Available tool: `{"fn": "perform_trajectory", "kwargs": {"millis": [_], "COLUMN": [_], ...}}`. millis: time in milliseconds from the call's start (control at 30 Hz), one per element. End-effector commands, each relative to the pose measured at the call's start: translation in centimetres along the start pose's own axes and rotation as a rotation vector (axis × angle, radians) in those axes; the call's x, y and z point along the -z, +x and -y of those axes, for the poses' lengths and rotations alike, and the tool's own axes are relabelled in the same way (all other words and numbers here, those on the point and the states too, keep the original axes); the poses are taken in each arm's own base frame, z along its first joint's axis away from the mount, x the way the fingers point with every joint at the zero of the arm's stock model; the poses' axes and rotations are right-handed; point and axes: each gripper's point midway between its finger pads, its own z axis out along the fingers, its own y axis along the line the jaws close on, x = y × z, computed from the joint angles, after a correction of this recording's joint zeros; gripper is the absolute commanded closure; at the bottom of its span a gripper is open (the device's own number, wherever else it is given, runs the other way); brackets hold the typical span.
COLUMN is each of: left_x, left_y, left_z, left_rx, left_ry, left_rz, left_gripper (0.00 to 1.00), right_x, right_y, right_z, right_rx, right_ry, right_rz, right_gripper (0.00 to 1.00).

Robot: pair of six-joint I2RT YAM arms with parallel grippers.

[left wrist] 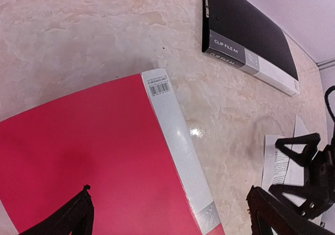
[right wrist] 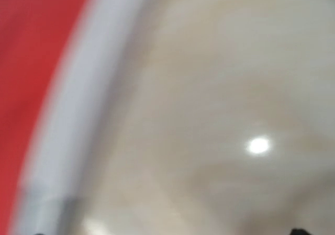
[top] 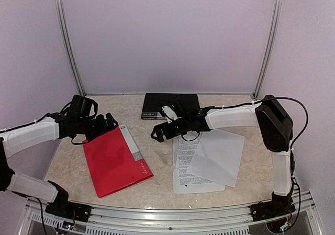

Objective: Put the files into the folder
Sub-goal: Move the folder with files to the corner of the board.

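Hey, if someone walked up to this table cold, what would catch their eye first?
The bright red folder, lying closed on the left, stands out most. On the right lie white sheets, a blank one overlapping a printed one, and a black clip file sits at the back centre.

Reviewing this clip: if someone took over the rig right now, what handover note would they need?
Left pincer: open, empty, over the red folder near its grey spine.
Right pincer: open, empty, above the table between the folder and the files.
Files: a printed sheet with a blank sheet lying partly on it, flat on the table to the right of the folder.
Folder: closed, lying flat. A black clip file lies at the back.
Done: nothing filed yet.
Left: open the folder, then move every sheet inside.
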Motion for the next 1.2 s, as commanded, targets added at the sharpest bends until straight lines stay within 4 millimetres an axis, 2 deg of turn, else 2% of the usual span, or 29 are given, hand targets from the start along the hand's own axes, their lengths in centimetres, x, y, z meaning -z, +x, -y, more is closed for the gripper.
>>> {"fn": "perform_trajectory", "kwargs": {"millis": [0, 200, 300, 433, 600, 700, 833, 1067, 1167], "left_x": [-1.0, -1.5, -1.7, -1.9, -2.1, -2.2, -2.3, -2.3, -2.3], "left_y": [-0.4, 0.1, 0.4, 0.8, 1.3, 1.4, 1.6, 2.1, 2.1], "left_z": [0.8, 0.8, 0.8, 0.9, 1.4, 1.7, 1.8, 1.6, 1.5], "left_rx": [-0.018, -0.016, -0.009, 0.01, 0.023, 0.019, 0.017, 0.016, 0.015], "left_ry": [0.009, 0.008, 0.011, 0.025, 0.055, 0.06, 0.059, 0.051, 0.048], "left_rz": [-0.002, -0.025, -0.035, -0.046, -0.059, -0.063, -0.068, -0.073, -0.073], "left_gripper": [0.01, 0.01, 0.01, 0.01, 0.01, 0.01, 0.01, 0.01, 0.01], "right_x": [5.1, 8.6, 9.0, 8.4, 7.4, 6.3, 5.2, 4.7, 4.5], "right_y": [-4.4, -6.6, -6.9, -7.6, -7.1, -6.5, -6.2, -6.4, -6.5], "right_z": [8.9, 18.6, 22.1, 25.4, 28.7, 29.6, 29.9, 29.5, 29.4], "right_rx": [-0.06, -0.188, -0.256, -0.312, -0.415, -0.447, -0.49, -0.507, -0.514], "right_ry": [0.229, 0.373, 0.368, 0.352, 0.301, 0.259, 0.174, 0.093, 0.076], "right_rz": [0.148, 0.253, 0.28, 0.294, 0.292, 0.292, 0.305, 0.337, 0.34], "right_gripper": [0.01, 0.01, 0.03, 0.06, 0.14, 0.19, 0.25, 0.46, 0.49]}}
